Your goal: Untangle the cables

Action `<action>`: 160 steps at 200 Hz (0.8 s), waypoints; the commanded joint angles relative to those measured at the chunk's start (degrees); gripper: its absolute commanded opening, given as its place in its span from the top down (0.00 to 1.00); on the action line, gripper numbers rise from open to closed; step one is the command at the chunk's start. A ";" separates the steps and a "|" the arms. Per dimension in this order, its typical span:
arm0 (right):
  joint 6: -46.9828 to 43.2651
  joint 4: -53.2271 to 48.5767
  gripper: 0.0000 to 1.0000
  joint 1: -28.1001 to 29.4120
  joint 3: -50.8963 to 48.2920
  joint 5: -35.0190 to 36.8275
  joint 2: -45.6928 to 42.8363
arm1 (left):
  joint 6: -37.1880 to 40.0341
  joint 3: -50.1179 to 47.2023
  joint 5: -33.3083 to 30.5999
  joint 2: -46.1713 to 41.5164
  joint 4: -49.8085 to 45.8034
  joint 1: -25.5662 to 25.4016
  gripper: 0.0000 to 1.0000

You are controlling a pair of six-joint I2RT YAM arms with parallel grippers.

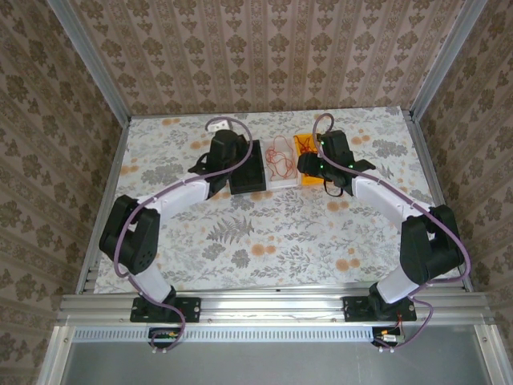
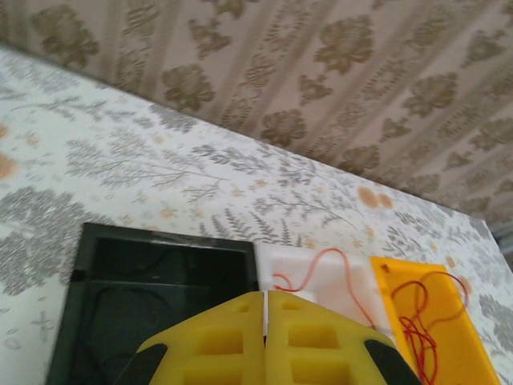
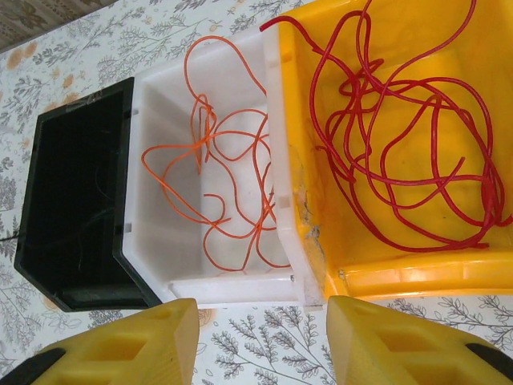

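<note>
I'm seeing left tool (image 2: 265,298) closed, right tool (image 3: 258,309) gaping open; red cables (image 3: 357,84) are running off frame, black bin (image 3: 72,200) looking too dark inside to read

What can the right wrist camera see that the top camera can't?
Right wrist view: most loops of the red wires in the yellow bin and the orange wires in the white bin, plus the right gripper, jaws open. Top view: the whole left arm and right arm, and the patterned walls. Both: the black bin, white and yellow bins side by side on the flowery table.
</note>
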 commanded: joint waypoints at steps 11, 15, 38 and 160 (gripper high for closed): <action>-0.30 0.31 0.54 -0.45 -0.55 -0.69 -2.52 | 3.76 1.15 -1.76 2.83 -5.18 0.44 1.00; -0.38 0.24 0.54 -0.41 -0.55 -0.69 -2.59 | 3.76 1.18 -1.72 3.16 -5.15 0.39 1.00; -0.64 -0.02 0.54 -0.61 -0.39 -0.61 -2.95 | 4.02 2.07 -2.66 4.25 -6.04 0.64 1.00; 0.23 -1.75 0.54 -9.61 -6.07 2.96 -9.21 | 8.59 7.07 -6.18 5.36 -7.83 4.10 0.14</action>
